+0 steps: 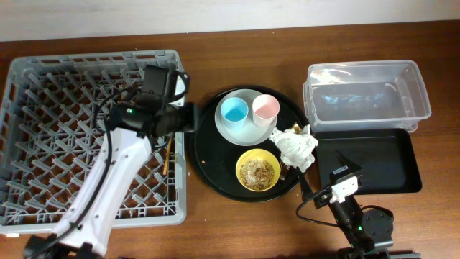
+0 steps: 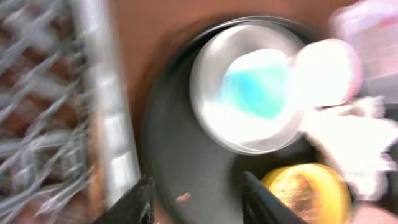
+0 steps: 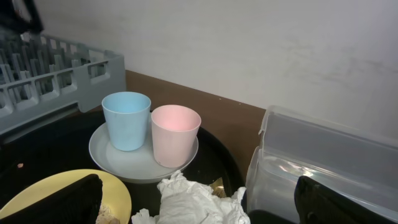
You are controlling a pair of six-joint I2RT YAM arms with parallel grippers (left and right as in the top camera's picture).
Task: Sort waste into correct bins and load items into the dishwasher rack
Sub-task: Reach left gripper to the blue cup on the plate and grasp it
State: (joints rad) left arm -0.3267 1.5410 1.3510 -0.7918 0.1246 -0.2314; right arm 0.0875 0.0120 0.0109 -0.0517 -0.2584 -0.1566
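Left gripper [image 2: 198, 200], spread and empty, hovered beside the grey plastic rack [image 1: 86, 59]; the blue cup [image 1: 234, 110] stood on the pale round plate [image 1: 251, 133], best pinched by its rim. Right gripper [image 3: 208, 202] gaped.

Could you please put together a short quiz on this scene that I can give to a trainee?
1. True or false: the blue cup and the pink cup both stand on the plate.
2. What lies in the yellow bowl? A) a spoon B) food scraps C) ice cubes
3. Which cup stands nearer the rack?
Key: 1 true; 2 B; 3 the blue cup.
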